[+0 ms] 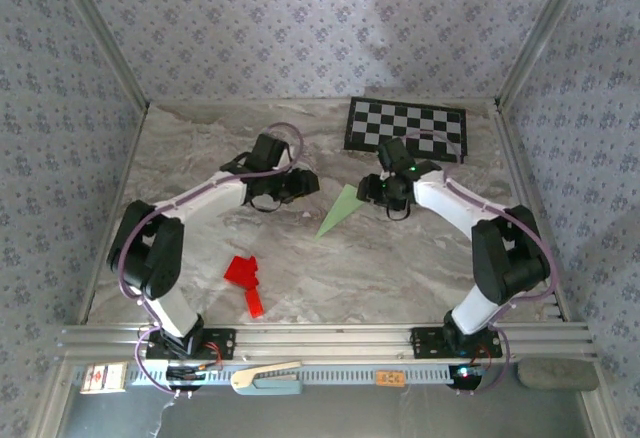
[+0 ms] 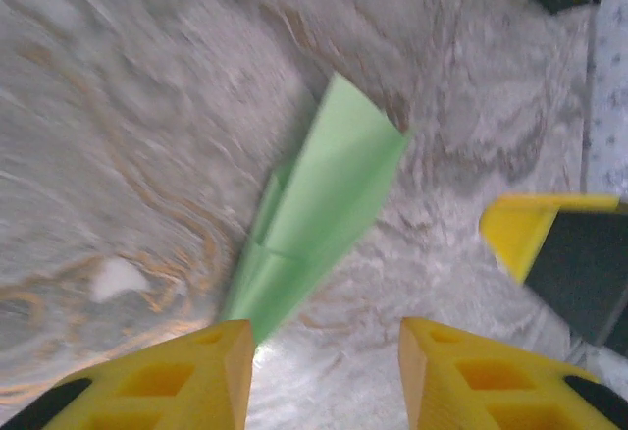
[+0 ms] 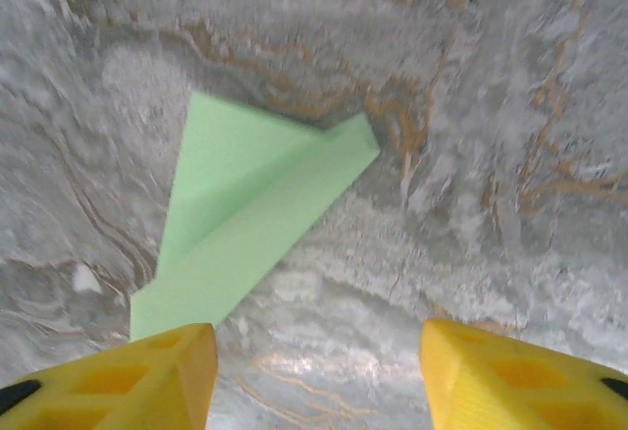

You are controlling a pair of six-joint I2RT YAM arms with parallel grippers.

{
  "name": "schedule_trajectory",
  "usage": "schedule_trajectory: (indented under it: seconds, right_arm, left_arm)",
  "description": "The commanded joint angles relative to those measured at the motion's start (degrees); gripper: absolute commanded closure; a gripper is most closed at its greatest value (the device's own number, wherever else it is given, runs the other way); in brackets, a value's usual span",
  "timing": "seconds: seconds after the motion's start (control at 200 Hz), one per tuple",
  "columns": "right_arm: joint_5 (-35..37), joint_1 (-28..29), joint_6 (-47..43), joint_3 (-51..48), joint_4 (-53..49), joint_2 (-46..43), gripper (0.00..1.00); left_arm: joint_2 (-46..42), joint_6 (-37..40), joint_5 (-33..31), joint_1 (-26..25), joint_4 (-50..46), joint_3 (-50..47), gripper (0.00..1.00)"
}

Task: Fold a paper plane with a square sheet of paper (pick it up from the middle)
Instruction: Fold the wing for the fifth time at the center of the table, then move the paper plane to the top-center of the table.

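Paper plane (image 1: 338,213), a smooth pale green sheet creased into a narrow pointed dart, lies flat on the veined grey marble tabletop (image 1: 400,268). It is just ahead of the left gripper (image 2: 324,351) and the right gripper (image 3: 319,342), whose yellow fingers are spread apart, empty.

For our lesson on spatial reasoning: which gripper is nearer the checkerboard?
Right. The right gripper sits just below the checkerboard's near edge in the top view. The left gripper is farther off to the left, beyond the plane.

Top view evenly lit, soft diffuse light, faint shadows. Left wrist view motion-blurred, worst at left; right wrist sharper, mild glare on surface (image 3: 314,351).
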Motion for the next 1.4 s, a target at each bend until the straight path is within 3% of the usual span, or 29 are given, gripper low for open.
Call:
schedule_trajectory:
  seconds: [0.0, 0.205, 0.58, 0.79, 1.119, 1.394]
  right_arm:
    - [8.38, 4.48, 6.89, 3.38, -5.48, 0.94, 0.37]
    - [12.84, 9.81, 14.41, 9.37, -8.95, 6.81, 0.32]
    - [14.61, 12.72, 20.53, 19.85, -14.31, 19.52, 0.30]
    - [14.36, 12.81, 21.19, 21.24, -16.95, 22.25, 0.33]
    - [15.08, 12.73, 22.87, 20.41, -18.51, 21.01, 0.46]
    - [16.87, 12.52, 22.86, 19.86, -18.75, 19.19, 0.75]
  left_arm:
    - [-2.60, 3.95, -5.49, 2.60, -3.02, -2.85, 0.51]
    - [-6.48, 7.99, -14.21, 5.59, -3.23, -7.24, 0.28]
    - [-9.76, 9.43, -16.09, 8.22, -0.90, -12.60, 0.03]
    - [-9.45, 9.61, -16.03, 8.55, -0.97, -12.55, 0.00]
    - [-8.45, 9.27, -15.29, 8.75, -1.34, -11.84, 0.00]
    - [-8.45, 9.02, -14.78, 9.23, -1.75, -11.72, 0.00]
